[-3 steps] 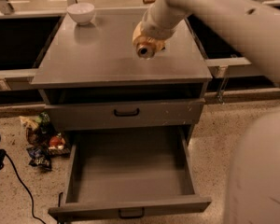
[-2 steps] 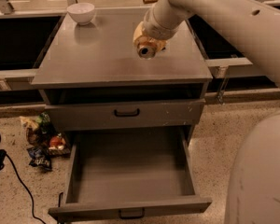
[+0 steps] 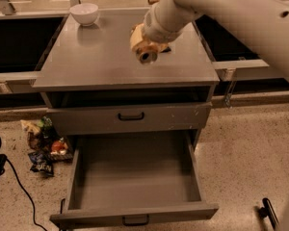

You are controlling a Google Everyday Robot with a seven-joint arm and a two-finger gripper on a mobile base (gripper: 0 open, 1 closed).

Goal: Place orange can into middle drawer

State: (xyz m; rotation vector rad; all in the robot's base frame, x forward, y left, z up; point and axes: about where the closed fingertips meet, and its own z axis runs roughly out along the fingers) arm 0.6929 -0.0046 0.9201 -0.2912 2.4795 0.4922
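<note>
Camera view looks down on a gray cabinet standing on a speckled stone floor. Its flat top carries a white bowl at the back left corner. Behind and to either side run long dark bays with pale rails. On the floor to the cabinet's left lies a small heap of snack packets, and a black cable trails past them.

The middle drawer is pulled well out at the bottom, its plain gray tray bare, with a small black pull on the front panel. Above it, a closed drawer front shows white scuffs.

The gripper hangs over the right half of the cabinet top at the end of a thick cream arm. It is closed around the orange can, which lies tilted on its side in the grasp. The can's shiny copper end faces forward and its mottled pale label is partly hidden. The can is above the top, well apart from the drawer.
</note>
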